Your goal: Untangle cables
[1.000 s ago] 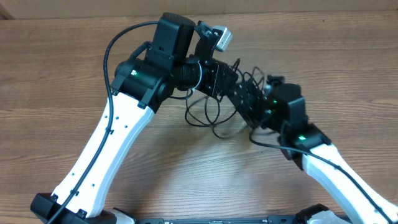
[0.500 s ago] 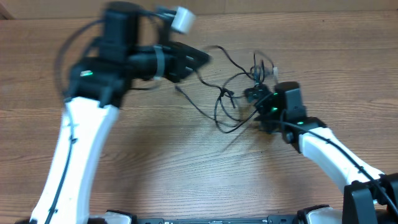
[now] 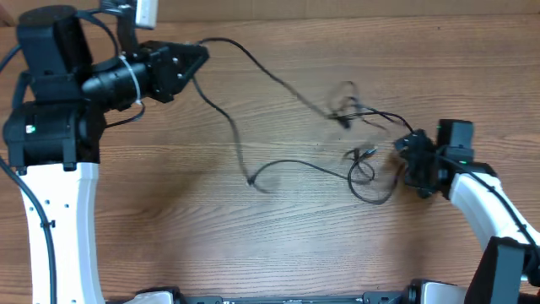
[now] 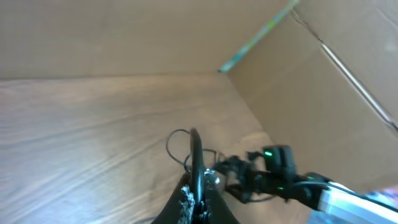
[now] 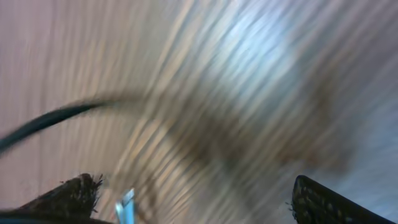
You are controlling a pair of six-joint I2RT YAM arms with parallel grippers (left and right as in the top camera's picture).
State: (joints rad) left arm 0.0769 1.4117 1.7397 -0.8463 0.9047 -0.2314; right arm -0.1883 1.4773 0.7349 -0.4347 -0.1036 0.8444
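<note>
Cables (image 3: 251, 179) lie spread over the middle and right of the desk (image 3: 169, 228), with one end lifted off to the 10 o'clock corner. There the left claw (image 3: 201, 56) is pinched tight on a cord; in the left wrist view the cord rises straight out from between its closed fingers (image 4: 186, 202). From that grip one strand runs toward 4 o'clock into a small blurred knot (image 3: 342, 111). Another drops toward 6 o'clock, lies on the wood, then bends toward 3 o'clock into a loose loop (image 3: 364, 179).

The right claw (image 3: 403, 156) sits low at 3 o'clock, just beside that loop, with the knot and loop lying between it and the left claw. Its jaws stand wide, with nothing between them. The right wrist view is badly smeared: the two finger tips at the lower corners, a small light-blue piece by the left one and one dark cord at 9 o'clock can be made out. A cardboard wall (image 4: 323, 93) stands behind the desk.
</note>
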